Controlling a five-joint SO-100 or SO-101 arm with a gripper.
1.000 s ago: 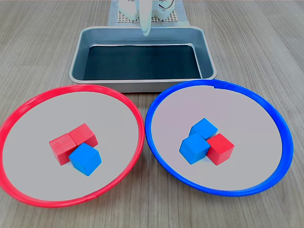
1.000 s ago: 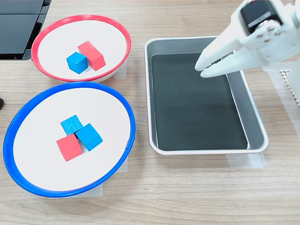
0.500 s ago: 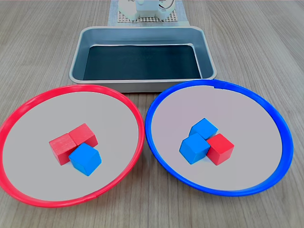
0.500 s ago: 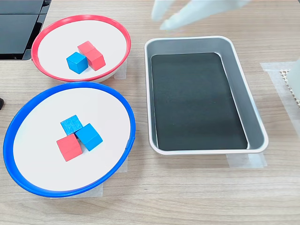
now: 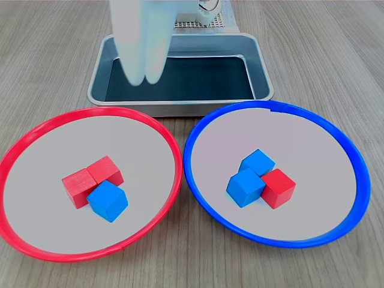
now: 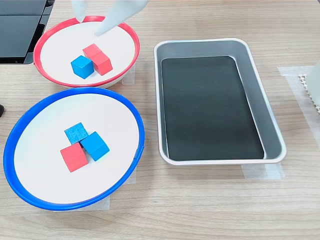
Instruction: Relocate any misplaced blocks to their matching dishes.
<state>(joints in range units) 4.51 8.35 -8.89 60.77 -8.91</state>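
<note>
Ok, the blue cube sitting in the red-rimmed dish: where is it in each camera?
First exterior view: blue cube lower left, in front of the two red cubes, touching them.
Second exterior view: blue cube upper left, to the left of the red pair.
Shared landmark: the red-rimmed dish, beside the silver tray.

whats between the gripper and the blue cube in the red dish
Nothing: in the second exterior view only bare pale dish floor separates the gripper from the blue cube in the red-rimmed dish.
</note>
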